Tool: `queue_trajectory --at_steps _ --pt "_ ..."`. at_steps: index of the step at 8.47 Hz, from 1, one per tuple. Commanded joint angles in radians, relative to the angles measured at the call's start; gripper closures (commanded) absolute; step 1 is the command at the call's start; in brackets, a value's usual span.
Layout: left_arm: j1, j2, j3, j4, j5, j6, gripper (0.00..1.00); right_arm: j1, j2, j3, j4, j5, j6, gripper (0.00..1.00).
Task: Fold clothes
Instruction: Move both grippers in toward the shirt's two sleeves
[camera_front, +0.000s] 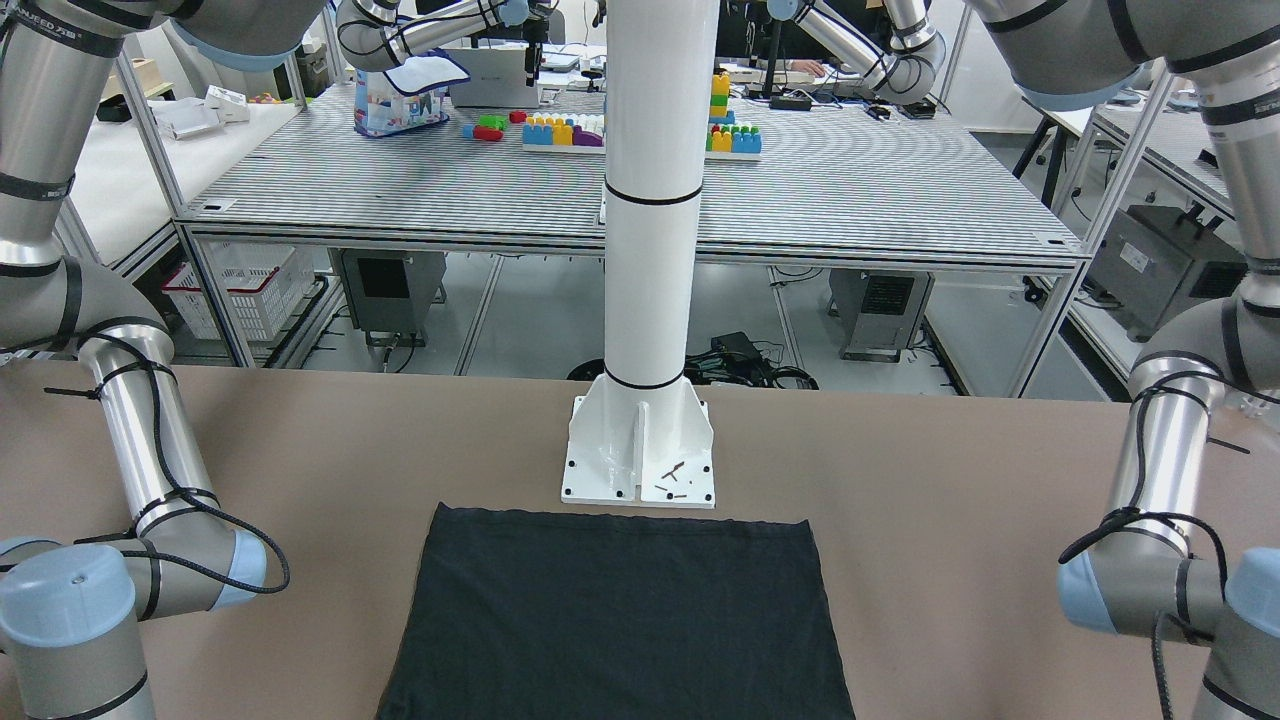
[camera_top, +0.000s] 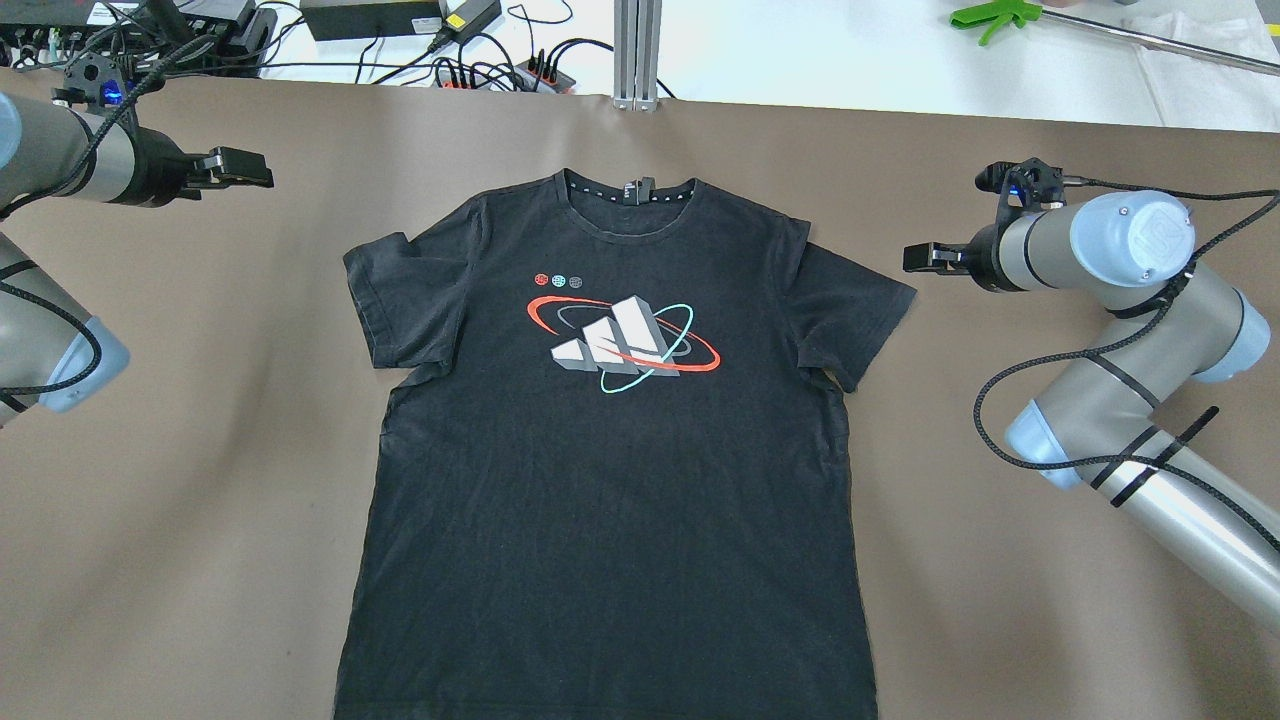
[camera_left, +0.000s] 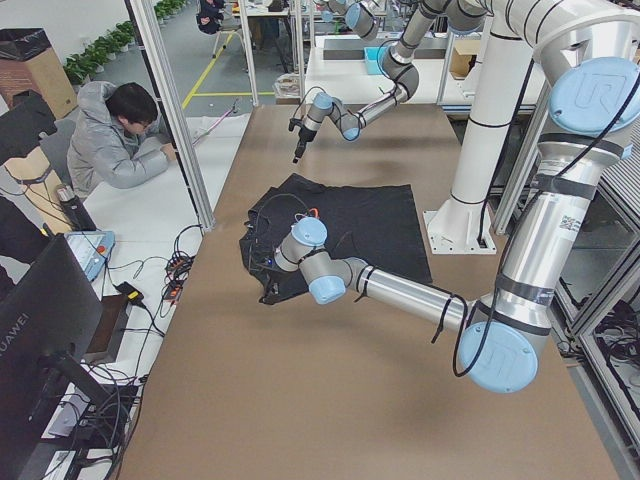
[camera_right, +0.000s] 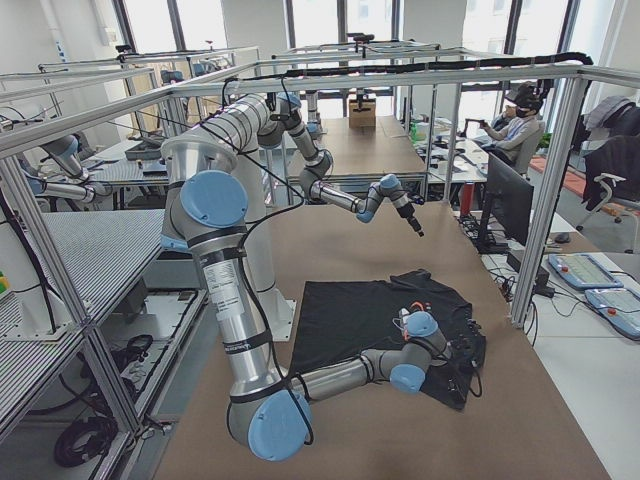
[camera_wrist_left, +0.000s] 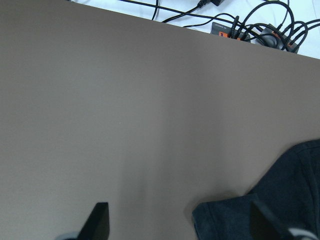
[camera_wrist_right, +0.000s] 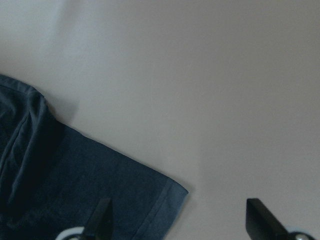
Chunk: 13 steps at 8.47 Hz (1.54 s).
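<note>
— Lying how, the garment on the brown table (camera_top: 200, 500)?
— Black printed T-shirt (camera_top: 610, 480) flat, print up; long axis runs from collar, far from my base, to hem, near it.
— Which arm is nearer?
— My right gripper (camera_top: 912, 257), fingers spread and empty, just beside the sleeve on my right (camera_top: 850, 310); my left gripper (camera_top: 262, 170), likewise spread, farther from the other sleeve (camera_top: 400, 300).

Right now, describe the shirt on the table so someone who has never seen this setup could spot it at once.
Start from the wide brown table. Spread flat at its middle, face up with the collar pointing away from the robot, lies the T-shirt. It is the only cloth on that surface: black, short-sleeved, with a white, red and teal logo on the chest.
</note>
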Motion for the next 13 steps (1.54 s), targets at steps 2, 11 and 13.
queue_trajectory --at_steps 2,11,13 --pt "0.071 -0.035 0.003 -0.001 0.086 -0.052 0.0 -0.013 0.002 -0.006 0.007 -0.001 0.006 0.06" --pt "0.143 -0.071 0.025 -0.001 0.133 -0.098 0.0 -0.037 0.048 -0.11 0.042 -0.006 0.006 0.06" --pt "0.143 -0.071 0.031 -0.001 0.133 -0.098 0.0 -0.057 0.075 -0.147 0.048 -0.049 0.011 0.06"
